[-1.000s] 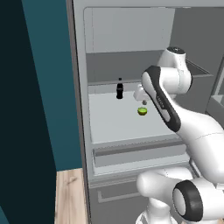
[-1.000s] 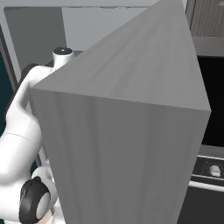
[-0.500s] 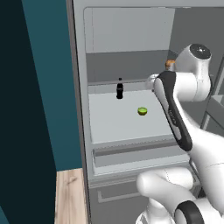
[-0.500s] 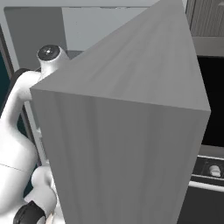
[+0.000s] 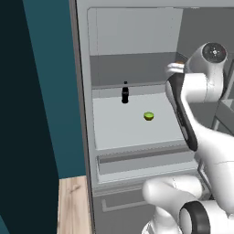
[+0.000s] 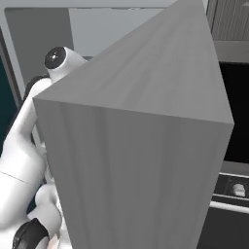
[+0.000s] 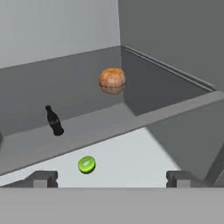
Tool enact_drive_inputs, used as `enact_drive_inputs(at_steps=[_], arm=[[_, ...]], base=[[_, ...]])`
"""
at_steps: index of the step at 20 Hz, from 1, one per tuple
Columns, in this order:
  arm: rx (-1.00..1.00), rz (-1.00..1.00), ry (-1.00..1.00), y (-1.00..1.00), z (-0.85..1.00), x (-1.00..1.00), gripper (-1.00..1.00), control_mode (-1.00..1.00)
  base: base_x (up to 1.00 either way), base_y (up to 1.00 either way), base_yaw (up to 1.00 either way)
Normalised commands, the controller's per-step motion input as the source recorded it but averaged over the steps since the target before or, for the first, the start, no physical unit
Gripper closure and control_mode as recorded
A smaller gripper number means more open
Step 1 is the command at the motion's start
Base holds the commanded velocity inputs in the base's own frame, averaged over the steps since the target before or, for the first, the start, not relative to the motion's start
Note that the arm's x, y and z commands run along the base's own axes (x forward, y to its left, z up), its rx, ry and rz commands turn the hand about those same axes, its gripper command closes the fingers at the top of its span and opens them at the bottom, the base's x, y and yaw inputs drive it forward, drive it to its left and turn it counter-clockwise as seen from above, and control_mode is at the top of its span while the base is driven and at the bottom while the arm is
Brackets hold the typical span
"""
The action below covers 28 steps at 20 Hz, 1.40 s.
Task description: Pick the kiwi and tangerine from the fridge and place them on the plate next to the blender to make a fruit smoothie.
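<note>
One kiwi, one tangerine, one bottle inside the open fridge

Kiwi point(image 7: 86, 165) lies lower centre on the pale shelf point(image 5: 123, 128); tangerine point(image 7: 112, 78) sits upper centre, dark bottle point(image 7: 54, 120) at left. Gripper point(image 7: 109, 178) spread wide, empty. A grey fridge door point(image 6: 141, 146) blocks the right base view.

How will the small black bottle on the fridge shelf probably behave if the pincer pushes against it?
The bottle stands upright and looks tall and thin over a narrow base, so a push near its top would probably tip it. Once down, its round body might roll on the flat shelf. The kiwi lies apart from it, so a fall would likely miss that fruit.
</note>
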Motion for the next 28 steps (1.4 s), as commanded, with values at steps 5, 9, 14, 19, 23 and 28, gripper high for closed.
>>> enact_drive_inputs(at_steps=[5,9,14,19,23,28], arm=[[0.04,-0.09,0.03,-0.65,0.01,0.71,-1.0,-1.0],[0.0,0.0,0.06,-0.38,-0.01,0.66,-1.0,-1.0],[0.0,0.0,0.13,-0.1,-0.06,0.8,-1.0,-1.0],[0.0,0.03,0.13,0.0,-0.28,0.81,-1.0,-1.0],[0.0,0.08,0.07,0.0,-0.31,0.81,-1.0,-1.0],[0.01,0.05,0.01,-0.25,-0.14,0.62,-1.0,-1.0]], base=[[0.0,0.0,0.0],[0.0,0.0,0.0],[0.0,0.0,0.0],[0.0,0.0,0.0],[0.0,0.0,0.0],[0.0,0.0,0.0]])
